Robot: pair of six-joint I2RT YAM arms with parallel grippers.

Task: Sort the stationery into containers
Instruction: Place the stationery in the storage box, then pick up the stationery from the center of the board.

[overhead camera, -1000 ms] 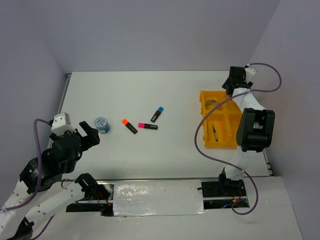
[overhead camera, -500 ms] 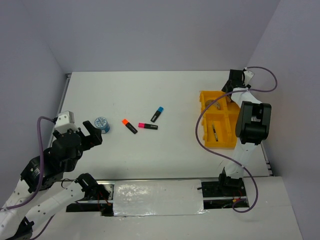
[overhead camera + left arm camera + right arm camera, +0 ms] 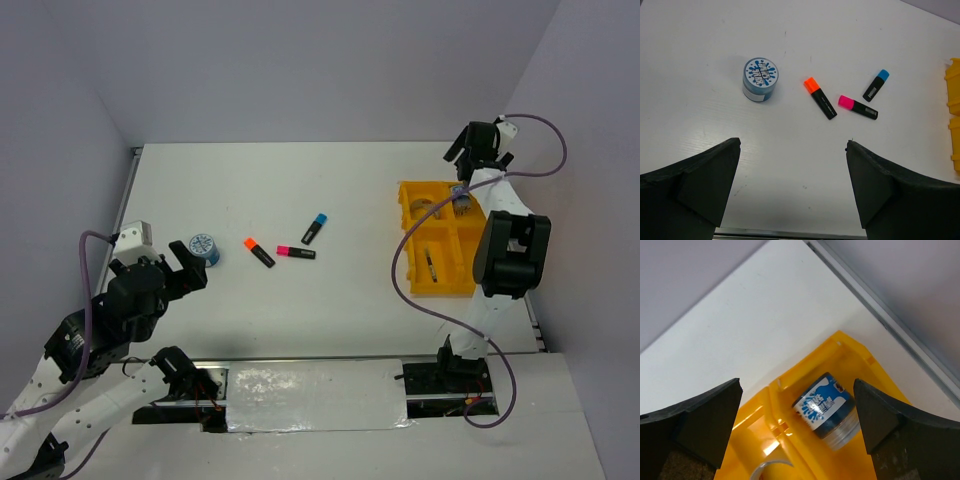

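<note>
The white table (image 3: 330, 190) carries everything, and I place it all against the yellow tray (image 3: 412, 282), which sits toward my right edge with its 4 square compartments.

My right gripper (image 3: 478, 150) hangs just past the tray's far right corner. Its 2 fingers (image 3: 695, 420) stand wide apart with nothing between them and touch nothing. Straight below them, in the tray's far right compartment, a blue-white tub lies tipped on its side, a bit blurred; I cannot tell whether it rests on the floor of the compartment.

My left gripper (image 3: 187, 266) is well apart from the tray, over the table's near left part. Its jaws are spread just as wide, empty, and clear of the table.

A 2nd blue-white tub stands upright on the table, far left of the tray, just beyond my left fingertips.

A silvery tape ring (image 3: 425, 208) lies in the tray's far left compartment.

3 short black markers lie on the table between that standing tub and the tray: the orange-capped marker (image 3: 820, 91), the pink-capped marker (image 3: 858, 107) just beside it, and the blue-capped marker (image 3: 875, 85) nearest the tray.

1 thin pen (image 3: 430, 266) lies in the tray's near left compartment; its colour is too small to tell.
</note>
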